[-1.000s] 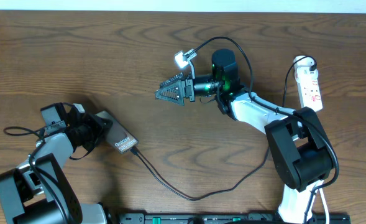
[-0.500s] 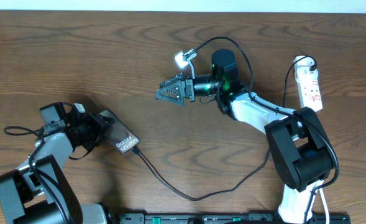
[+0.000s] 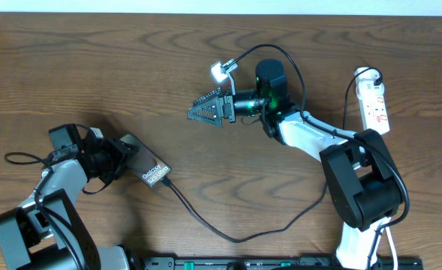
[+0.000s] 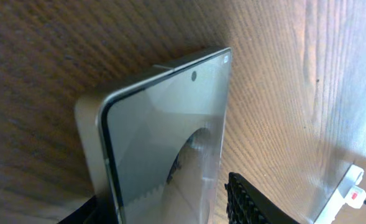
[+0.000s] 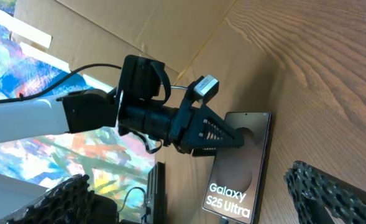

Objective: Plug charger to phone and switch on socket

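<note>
The phone (image 3: 150, 169) lies flat at the table's lower left, its rose-gold "Galaxy" face (image 5: 240, 174) up. My left gripper (image 3: 133, 160) stands at its far end, jaws open, with the phone's end (image 4: 164, 137) loose between the fingers. The charger, a thin black cable (image 3: 236, 237), runs from the phone's near end in a loop toward the right. The white socket (image 3: 376, 101) lies at the far right, a black cable at its top end. My right gripper (image 3: 195, 112) hovers open over the middle of the table, pointing left with nothing in it.
A black bar (image 3: 266, 264) runs along the front edge. My right arm (image 3: 356, 180) stretches across the right side between the cable loop and the socket. The socket's corner (image 4: 354, 190) shows at the left wrist view's lower right.
My left gripper's jaws have widened around the phone, and the phone has settled slightly right and flatter. My right arm has not moved.
</note>
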Robot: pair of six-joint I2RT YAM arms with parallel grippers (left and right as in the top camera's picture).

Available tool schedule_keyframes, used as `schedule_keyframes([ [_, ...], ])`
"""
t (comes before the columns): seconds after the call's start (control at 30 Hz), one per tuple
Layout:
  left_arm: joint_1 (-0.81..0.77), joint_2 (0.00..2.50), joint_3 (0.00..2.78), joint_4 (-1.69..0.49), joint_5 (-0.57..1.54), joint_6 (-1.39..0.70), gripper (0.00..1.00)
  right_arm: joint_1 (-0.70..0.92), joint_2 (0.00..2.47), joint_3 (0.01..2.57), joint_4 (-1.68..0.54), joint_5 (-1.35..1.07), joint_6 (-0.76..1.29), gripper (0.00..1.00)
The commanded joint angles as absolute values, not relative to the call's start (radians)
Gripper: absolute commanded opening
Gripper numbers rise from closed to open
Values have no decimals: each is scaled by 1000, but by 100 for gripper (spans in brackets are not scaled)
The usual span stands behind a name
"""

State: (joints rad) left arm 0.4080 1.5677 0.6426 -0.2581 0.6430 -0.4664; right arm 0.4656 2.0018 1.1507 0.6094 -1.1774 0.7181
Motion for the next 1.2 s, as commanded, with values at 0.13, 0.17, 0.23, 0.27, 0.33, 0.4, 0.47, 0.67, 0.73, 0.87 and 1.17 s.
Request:
schedule_keyframes([
  [0.13,409,1588,623,-299,525,-453,48,466,1983,1164,610,-1181,698,99],
  [0.17,409,1588,623,-303,525,-453,48,466,1983,1164,610,-1181,698,99],
  [0.23,409,1588,623,-311,525,-453,48,466,1983,1164,610,-1181,698,99],
  [0.27,409,1588,623,-314,525,-453,48,466,1983,1164,609,-1181,698,99],
  [0.33,409,1588,623,-321,526,-453,49,466,1983,1164,610,-1181,698,99],
  [0.4,409,1588,623,-327,526,-453,50,466,1983,1164,610,-1181,698,99],
  [0.47,409,1588,623,-333,526,-453,53,466,1983,1164,610,-1181,698,99],
  [0.67,409,1588,623,-356,525,-453,54,466,1983,1164,609,-1181,698,99],
  [0.73,409,1588,623,-363,525,-452,59,466,1983,1164,609,-1181,698,99],
  [0.87,409,1588,623,-370,525,-452,60,466,1983,1164,609,-1181,698,99],
  [1.17,409,1588,623,-407,480,-452,62,466,1983,1164,609,-1181,698,99],
])
